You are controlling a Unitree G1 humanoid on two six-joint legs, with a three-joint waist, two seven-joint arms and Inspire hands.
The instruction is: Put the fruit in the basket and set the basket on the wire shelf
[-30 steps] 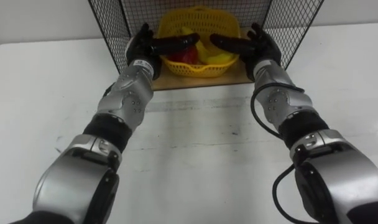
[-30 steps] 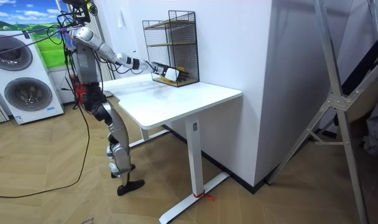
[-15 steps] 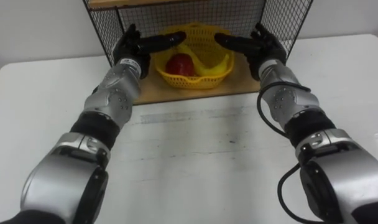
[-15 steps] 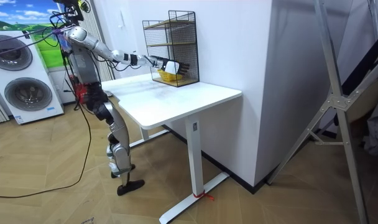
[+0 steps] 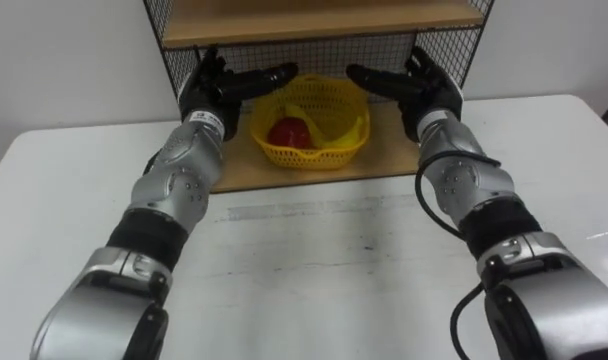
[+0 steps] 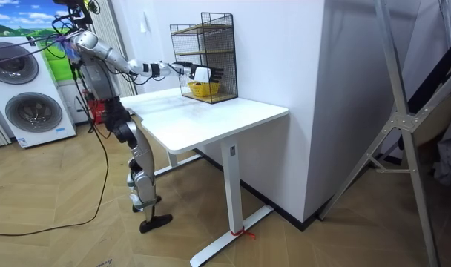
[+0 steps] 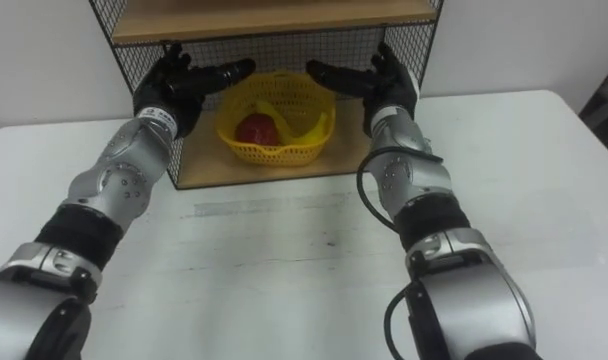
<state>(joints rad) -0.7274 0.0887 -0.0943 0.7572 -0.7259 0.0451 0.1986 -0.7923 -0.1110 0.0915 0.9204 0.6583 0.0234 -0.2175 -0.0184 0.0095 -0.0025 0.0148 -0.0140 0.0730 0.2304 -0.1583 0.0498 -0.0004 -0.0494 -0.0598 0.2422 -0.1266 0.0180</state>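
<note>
1. Closest to you, both arms stretch out over the white table [image 5: 314, 270]. In the room view the robot stands at the table's edge on the room view's left.
2. Your left hand [image 5: 212, 90] is released, its fingers straight and pointing inward at the shelf's front left corner, above the basket's rim. You cannot tell whether the fingertips touch it.
3. Your right hand [image 5: 424, 88] mirrors it at the front right corner, also released and holding nothing.
4. Between the hands, the yellow basket [image 5: 314, 155] sits on the lower board [image 5: 239, 172] of the wire shelf [image 5: 174, 45]. Inside it lie a red fruit [image 5: 286, 132] and a yellow fruit [image 5: 352, 128].
5. The mesh side walls flank both hands, and the upper board [image 5: 324, 18] overhangs the basket.
6. Farther off in the room view, a washing machine [image 6: 33, 111] stands behind the robot.
</note>
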